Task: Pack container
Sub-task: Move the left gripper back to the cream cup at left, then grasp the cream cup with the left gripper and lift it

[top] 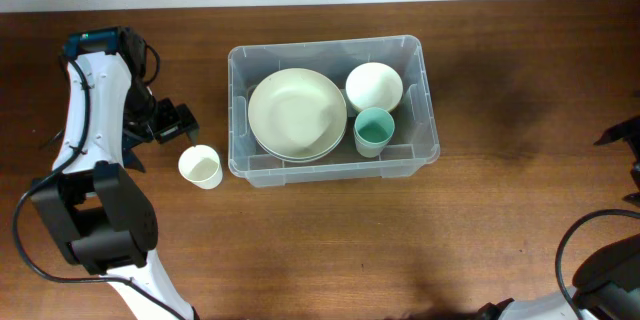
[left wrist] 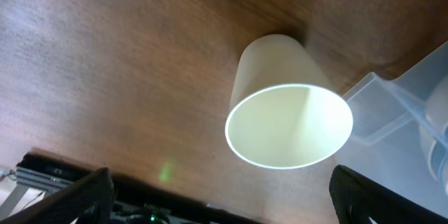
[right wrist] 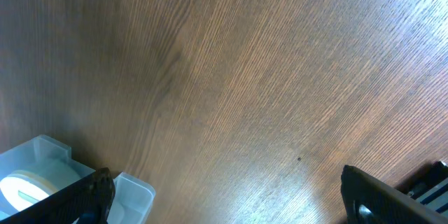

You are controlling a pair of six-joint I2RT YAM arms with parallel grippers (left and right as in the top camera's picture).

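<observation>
The container (top: 432,110) sits near the middle of the bench (top: 500,220), long side running left to right, open top facing up. A stack of pale plates (top: 297,113) fills its left half. In the far right corner of the container lies a white bowl (top: 374,86), and just near of that bowl stands a green cup (top: 372,132), mouth up; the two look to be touching, though the overhead view does not settle it.

Outside the container, just beside its near left corner, a white cup (top: 201,167) stands upright on the bench, with a thin strip of wood showing between cup and container wall.

The left hand (top: 183,125) hangs over the bench to the left of the container, a little far and left of the white cup. From its own camera the two fingers (left wrist: 77,196) show only at the bottom corners of the view, spread wide apart. The white cup stands ahead of them, its rim clear of both. The left hand is released and grasps nothing, and it touches neither cup nor container.

The right hand (right wrist: 225,182) is out at the right edge of the bench, well apart from the container. Its fingers (right wrist: 381,199) are also spread wide, with only bare wood between them; it is released and holds nothing. A corner of the container shows at the lower left of its view.
</observation>
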